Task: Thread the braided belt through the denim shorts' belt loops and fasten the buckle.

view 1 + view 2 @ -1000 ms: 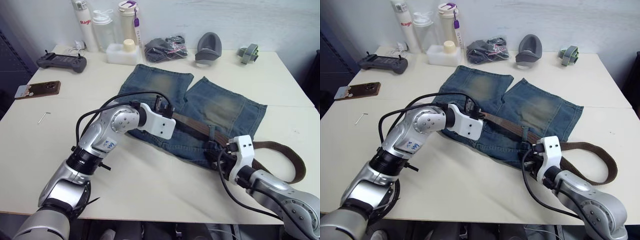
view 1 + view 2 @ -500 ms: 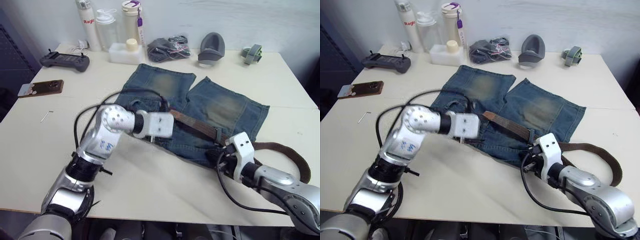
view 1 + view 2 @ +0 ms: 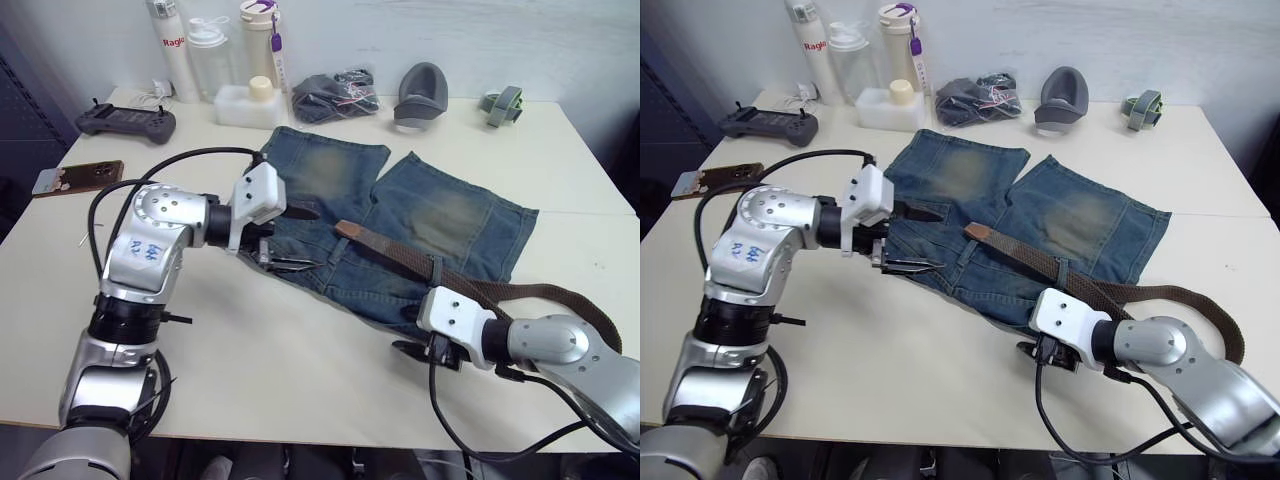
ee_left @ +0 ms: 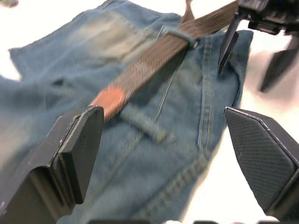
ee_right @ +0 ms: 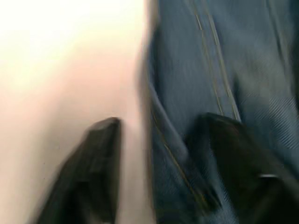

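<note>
The denim shorts [image 3: 440, 215] lie flat on the table, waistband toward me. The braided belt [image 3: 395, 250] lies across the waistband, passes under one of the belt loops [image 3: 432, 266] and curls off to the right. Its tan tip [image 3: 347, 229] rests free on the denim, beside an empty loop [image 4: 142, 123]. My left gripper [image 3: 296, 239] hovers wide open just left of the tip, holding nothing. My right gripper [image 3: 408, 352] sits at the near edge of the waistband. Its fingers [image 5: 96, 168] stand apart, one over the table and one over the denim. The buckle is hidden.
Bottles [image 3: 205, 55], a game controller [image 3: 125, 122] and a phone [image 3: 85, 177] sit at the back left. A dark cloth bundle [image 3: 333, 97], a grey cup-shaped object [image 3: 417, 97] and a strap roll [image 3: 500, 102] line the back edge.
My left gripper let go of the belt tip, opened wide and drew back left. My right gripper came off the belt, moved to the waistband's near edge and opened.
</note>
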